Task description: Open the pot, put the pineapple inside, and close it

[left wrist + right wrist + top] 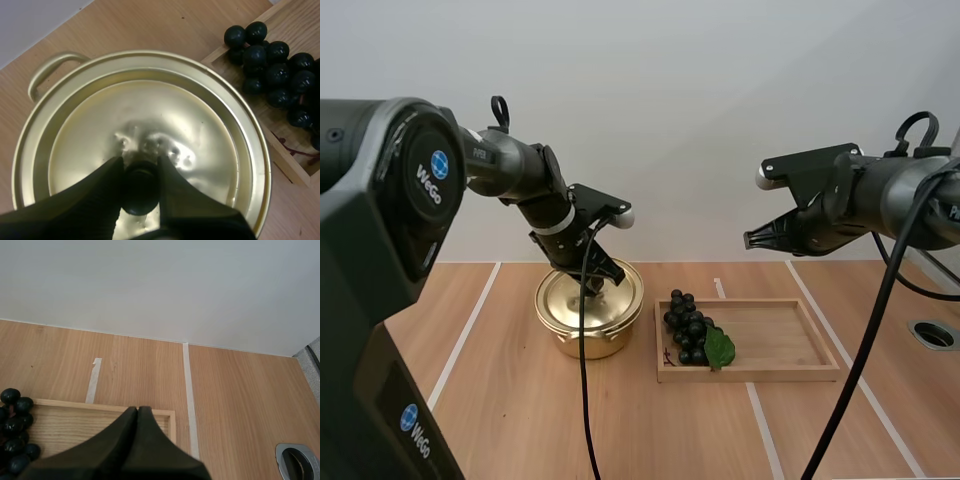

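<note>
Left gripper (140,166) seemingly pinching lid knob (138,196) | right gripper (137,411) pressed together, above tray (100,405)

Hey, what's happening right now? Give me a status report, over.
Left gripper pinching the knob, lid on the pot. Right gripper shut, up above the tray. Fruit is grapes, in the tray. Nothing between tray and pot.

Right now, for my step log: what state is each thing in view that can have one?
pot: closed, upright
lid: seated on the pot
left gripper: shut on the lid's knob
right gripper: shut on nothing, in the air
grapes: lying in the wooden tray, at its end nearer the pot
</note>
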Tool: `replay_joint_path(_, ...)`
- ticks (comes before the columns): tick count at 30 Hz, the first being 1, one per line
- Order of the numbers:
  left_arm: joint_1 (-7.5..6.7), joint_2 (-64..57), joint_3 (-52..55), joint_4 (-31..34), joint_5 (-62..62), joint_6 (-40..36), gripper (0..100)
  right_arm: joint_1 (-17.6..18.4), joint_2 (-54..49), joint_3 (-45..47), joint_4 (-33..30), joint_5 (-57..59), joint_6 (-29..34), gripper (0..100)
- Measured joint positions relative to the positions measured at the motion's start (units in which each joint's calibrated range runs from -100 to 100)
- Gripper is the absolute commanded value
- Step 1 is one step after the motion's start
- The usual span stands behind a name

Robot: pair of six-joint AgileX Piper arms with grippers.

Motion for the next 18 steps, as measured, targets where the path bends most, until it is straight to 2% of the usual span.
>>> replay_joint_path(5, 0.00, 1.0, 0.0, -0.3, -0.5, 0.0, 0, 0.0, 0.0, 0.0, 0.0, 0.0, 0.0, 0)
replay_joint_path(7, 0.00, 1.3, 0.0, -0.4, -0.5, 0.0, 5, 0.0, 0.0, 0.0, 0.0, 0.0, 0.0, 0)
replay_joint_path(9, 0.00, 1.4, 0.0, -0.4, -0.5, 0.3, 18, 0.0, 0.0, 0.0, 0.0, 0.0, 0.0, 0)
replay_joint_path(14, 0.00, 1.4, 0.0, -0.5, -0.9, 0.9, 74, 0.0, 0.2, 0.0, 0.0, 0.0, 0.0, 0)
replay_joint_path(16, 0.00, 1.8, 0.0, -0.5, -1.1, 1.0, 86, 0.0, 0.8, 0.0, 0.0, -0.2, 0.0, 0)
replay_joint_path(18, 0.00, 1.6, 0.0, -0.5, -1.5, 1.1, 87, 0.0, 1.5, 0.0, 0.0, -0.2, 0.0, 0)
